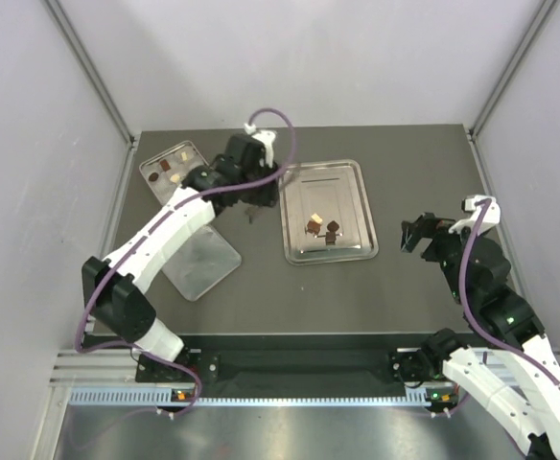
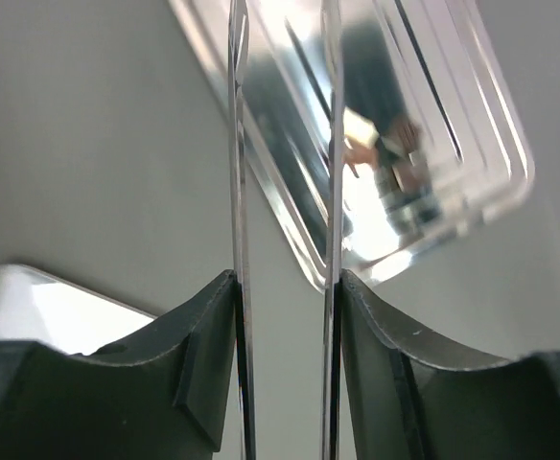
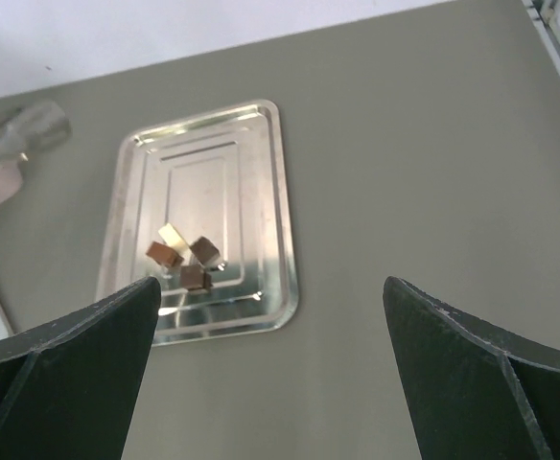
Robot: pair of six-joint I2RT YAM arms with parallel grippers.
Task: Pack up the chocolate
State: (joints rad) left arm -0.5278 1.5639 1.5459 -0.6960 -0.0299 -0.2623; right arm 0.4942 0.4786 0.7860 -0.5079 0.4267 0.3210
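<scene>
Both aloft: left pincer (image 2: pixel 284 230) half-parted; right pincer (image 3: pixel 270 359) spread wide.

One camera hangs above and behind me, looking down on the whole table (image 1: pixel 357 287) from its near side. My left wrist camera peers between my left fingers (image 2: pixel 203 374), low and close, the steel tray (image 2: pixel 472 125) just ahead of them. My right wrist camera sits farther back, looking past my right fingers (image 3: pixel 69 364) at the same tray. All three views share it.
</scene>
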